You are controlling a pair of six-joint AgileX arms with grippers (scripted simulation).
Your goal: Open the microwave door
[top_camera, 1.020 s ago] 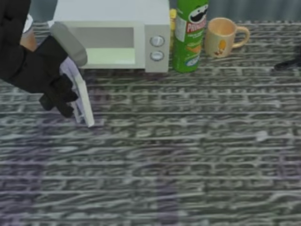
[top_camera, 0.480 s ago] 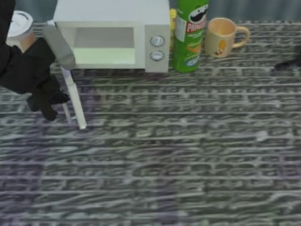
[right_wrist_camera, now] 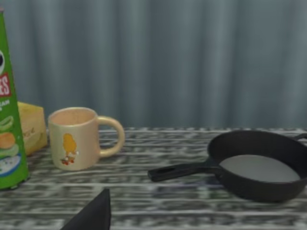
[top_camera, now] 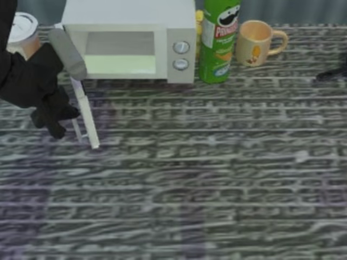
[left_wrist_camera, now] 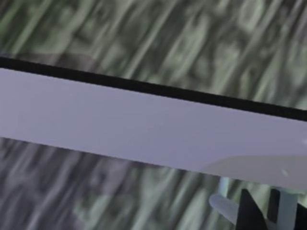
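The white microwave (top_camera: 130, 16) stands at the back left of the table, its pale greenish inside showing. The microwave door (top_camera: 87, 116) is swung out towards the table's front and shows edge-on in the top view. In the left wrist view the door (left_wrist_camera: 144, 124) is a broad pale band. My left gripper (top_camera: 60, 120) is just left of the door, shut on the door's thin white handle (left_wrist_camera: 288, 213), with dark fingers (left_wrist_camera: 252, 215) on either side of the bar. My right gripper (top_camera: 332, 73) is out of the top view, facing the mug and frying pan.
A green chip can (top_camera: 218, 40) stands right of the microwave, with a cream mug (top_camera: 255, 42) beside it. A lidded cup (top_camera: 23, 30) sits behind my left arm. The right wrist view shows a yellow box (right_wrist_camera: 31, 127) and a black frying pan (right_wrist_camera: 259, 167).
Since a second ago the door has swung further out and leftward with my left gripper on its handle. Over the last half second nothing has visibly moved.
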